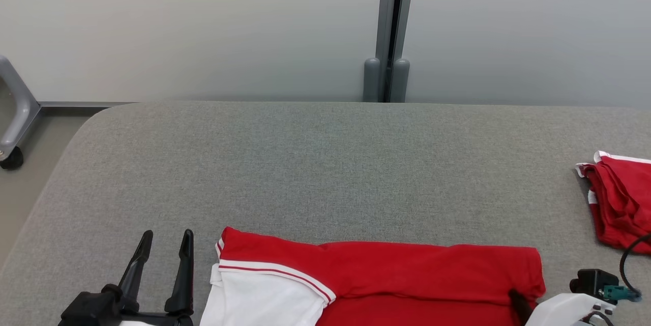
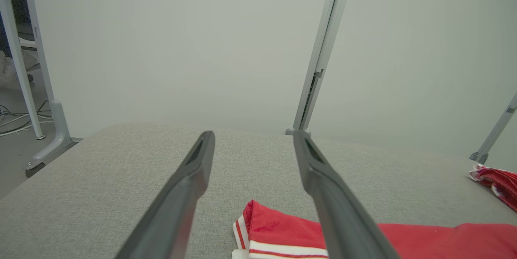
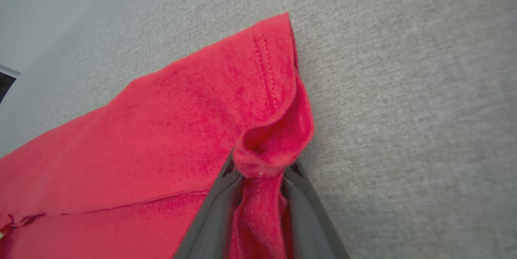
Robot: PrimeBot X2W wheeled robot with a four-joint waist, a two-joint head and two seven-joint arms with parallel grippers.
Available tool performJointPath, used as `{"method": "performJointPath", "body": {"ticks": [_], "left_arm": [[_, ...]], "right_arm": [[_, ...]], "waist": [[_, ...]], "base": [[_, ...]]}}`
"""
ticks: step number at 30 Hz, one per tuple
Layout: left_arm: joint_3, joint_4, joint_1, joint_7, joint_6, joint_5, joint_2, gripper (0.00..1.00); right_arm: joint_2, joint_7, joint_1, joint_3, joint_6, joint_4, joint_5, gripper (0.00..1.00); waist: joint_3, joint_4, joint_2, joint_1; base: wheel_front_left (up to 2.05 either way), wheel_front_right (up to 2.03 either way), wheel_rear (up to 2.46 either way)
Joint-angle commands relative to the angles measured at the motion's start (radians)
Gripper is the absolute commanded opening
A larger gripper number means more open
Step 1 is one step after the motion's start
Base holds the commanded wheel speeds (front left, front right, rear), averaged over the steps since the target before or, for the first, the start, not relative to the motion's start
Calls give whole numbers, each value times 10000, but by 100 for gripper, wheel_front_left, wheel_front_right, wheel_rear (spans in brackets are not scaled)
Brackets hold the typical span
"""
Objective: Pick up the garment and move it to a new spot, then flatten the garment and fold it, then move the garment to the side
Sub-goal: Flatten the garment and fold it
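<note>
Garment (image 1: 386, 275) on table (image 1: 325, 163), pinched by right claw (image 3: 264, 170)

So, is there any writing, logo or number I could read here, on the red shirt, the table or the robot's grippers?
There is no readable text in any of the three views.
The red and white garment is plain cloth with stripes and has no logo or label.
The second red garment, the grey table and the wall are blank.
The left gripper and the right gripper carry no markings.
</note>
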Motion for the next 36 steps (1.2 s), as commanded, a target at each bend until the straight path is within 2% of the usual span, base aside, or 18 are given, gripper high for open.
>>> {"method": "performJointPath", "body": {"ticks": [1,9,17,25,29,36], "left_arm": [[9,17,-162,-9,-26,53,45,100],[-49,24,-99,-9,2,29,104,100],[25,-48,-148,-9,74,31,177,100],[205,-99,-128,-9,114,-8,286,100],[203,-90,-58,-9,136,0,257,100],[149,-3,-111,-5,108,-22,252,100]], "right_arm": [[117,-19,89,140,7,101,92,0],[-238,-781,-185,13,7,-229,465,0],[-971,-955,-411,-287,4,-323,662,0],[-1695,-1347,-705,-752,4,-561,363,0],[-1697,-1482,-706,-609,4,-1245,175,0],[-1333,-1415,-340,-255,5,-3033,-330,0]], "waist": [[-5,-4,0,0],[-60,-174,0,0],[-35,-423,0,0],[-30,-569,0,0],[-47,-583,0,0],[-32,-428,0,0]], "base": [[0,0,0],[0,0,0],[0,0,0],[0,0,0],[0,0,0],[0,0,0]]}}
